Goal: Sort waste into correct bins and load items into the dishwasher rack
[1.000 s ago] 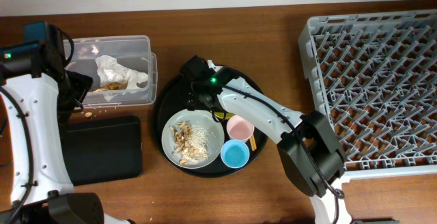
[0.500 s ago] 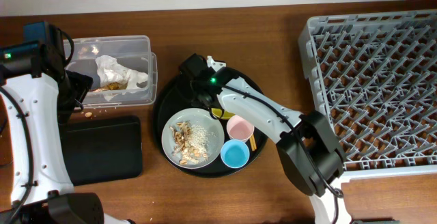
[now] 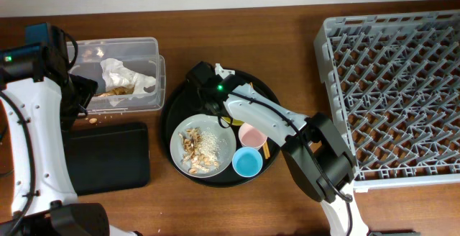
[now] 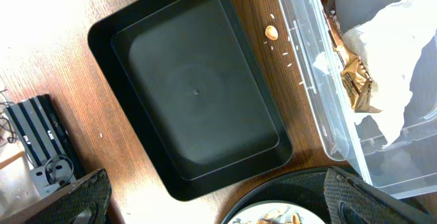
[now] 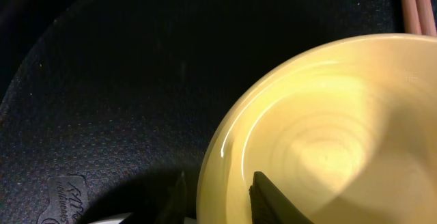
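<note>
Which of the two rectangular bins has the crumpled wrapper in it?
The clear plastic tub: the wrapper lies inside it. The shallow black tray beside it holds nothing.

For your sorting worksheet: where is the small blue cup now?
In the overhead view, the small blue cup stands on the round black tray, just below the pink cup, right of the grey plate.

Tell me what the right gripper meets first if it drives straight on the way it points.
The yellow bowl: the right gripper straddles its rim, so the wall lies right ahead, with the round tray beneath. Depth is hard to judge.
</note>
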